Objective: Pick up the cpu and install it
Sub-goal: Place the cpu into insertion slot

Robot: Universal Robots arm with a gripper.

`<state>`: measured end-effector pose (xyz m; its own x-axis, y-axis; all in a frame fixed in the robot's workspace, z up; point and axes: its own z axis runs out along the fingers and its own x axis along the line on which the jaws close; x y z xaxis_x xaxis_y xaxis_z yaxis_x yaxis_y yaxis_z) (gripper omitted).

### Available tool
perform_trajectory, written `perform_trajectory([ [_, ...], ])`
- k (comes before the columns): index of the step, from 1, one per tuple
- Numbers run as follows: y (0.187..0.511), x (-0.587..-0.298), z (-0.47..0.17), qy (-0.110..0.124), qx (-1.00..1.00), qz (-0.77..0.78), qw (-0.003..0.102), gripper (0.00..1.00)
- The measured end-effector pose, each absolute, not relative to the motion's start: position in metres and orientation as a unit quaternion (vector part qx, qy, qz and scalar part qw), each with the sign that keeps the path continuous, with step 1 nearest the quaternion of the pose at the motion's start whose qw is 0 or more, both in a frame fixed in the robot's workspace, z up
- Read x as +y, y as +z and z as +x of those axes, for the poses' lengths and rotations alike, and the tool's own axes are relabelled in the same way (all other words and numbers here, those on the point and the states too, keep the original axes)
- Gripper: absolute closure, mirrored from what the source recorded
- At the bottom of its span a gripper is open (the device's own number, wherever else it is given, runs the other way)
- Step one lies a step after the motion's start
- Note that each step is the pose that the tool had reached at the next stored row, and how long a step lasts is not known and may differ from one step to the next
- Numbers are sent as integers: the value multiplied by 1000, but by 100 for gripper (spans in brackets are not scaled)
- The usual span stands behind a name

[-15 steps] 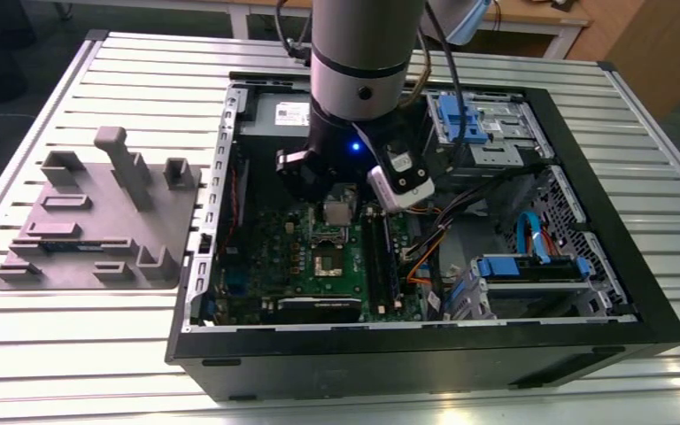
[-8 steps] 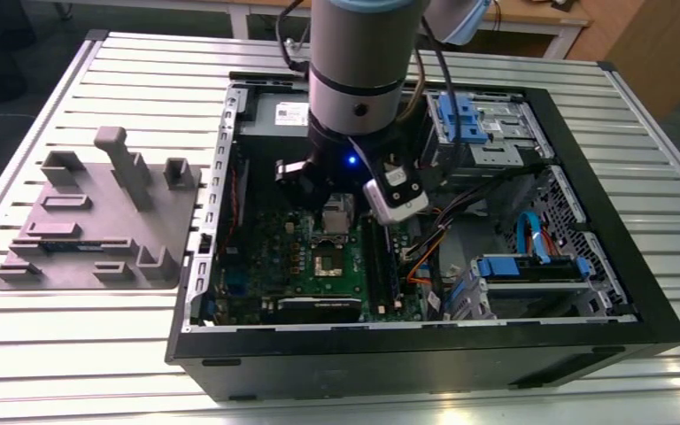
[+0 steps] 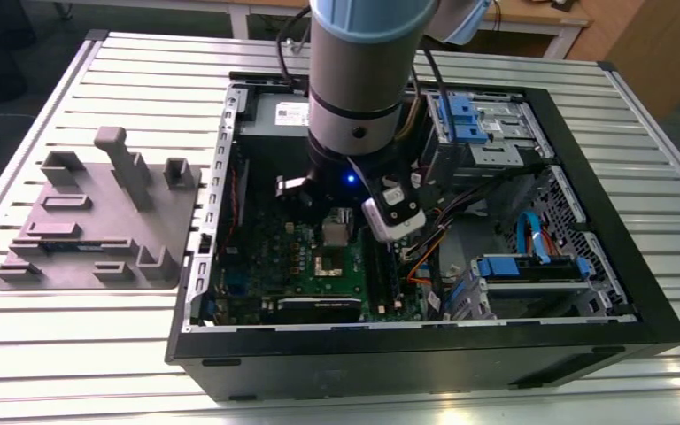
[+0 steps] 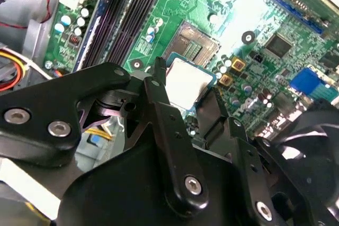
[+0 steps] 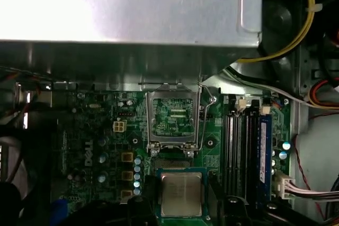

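The gripper (image 4: 186, 89) is clamping the cpu (image 4: 185, 75) by its edges, holding it flat just beside the open socket (image 5: 174, 117) on the motherboard (image 5: 106, 115), seemingly hovering slightly above the board, though contact is hard to judge.

Open computer case (image 3: 411, 359), grey moulded tray (image 3: 89, 215)

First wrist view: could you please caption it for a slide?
Hand holding the square silver-topped cpu near the empty socket on the green motherboard.
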<state>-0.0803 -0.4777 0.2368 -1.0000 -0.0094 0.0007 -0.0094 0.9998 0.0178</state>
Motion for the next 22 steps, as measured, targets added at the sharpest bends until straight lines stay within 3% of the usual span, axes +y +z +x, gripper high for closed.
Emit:
perform_trajectory([
  [22,207,-483,-82,-9,-1000,5,1,53],
])
